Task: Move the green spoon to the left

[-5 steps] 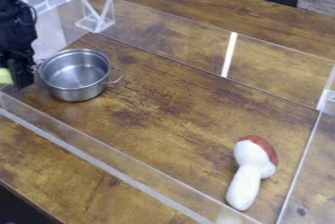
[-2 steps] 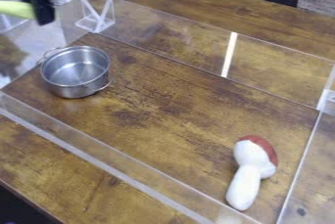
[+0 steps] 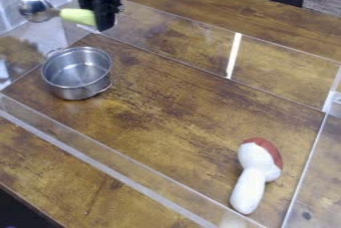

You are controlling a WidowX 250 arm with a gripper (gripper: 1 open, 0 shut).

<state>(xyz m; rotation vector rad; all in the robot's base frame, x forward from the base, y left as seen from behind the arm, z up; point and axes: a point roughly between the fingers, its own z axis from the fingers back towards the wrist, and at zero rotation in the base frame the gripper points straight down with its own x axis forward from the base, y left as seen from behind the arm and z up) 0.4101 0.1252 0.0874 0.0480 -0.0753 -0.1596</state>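
Gripping the green spoon [image 3: 78, 16] in partly closed jaws, the black end effector [image 3: 96, 15] hangs at the top left of the view above the wooden worktop [image 3: 186, 113], having travelled right and deeper into the scene from the left edge, where it sat beside the pot a second ago. The spoon juts out leftward from the fingers, clear of the surface. The steel pot [image 3: 76, 74] has turned and shifted back a little and the toy mushroom [image 3: 256, 175] lies where it was, the pot just below the arm, the mushroom well apart near the lower right corner. Clear plastic walls [image 3: 234, 56] fence the board; a broad bare stretch lies between pot and mushroom. No legible writing shows.
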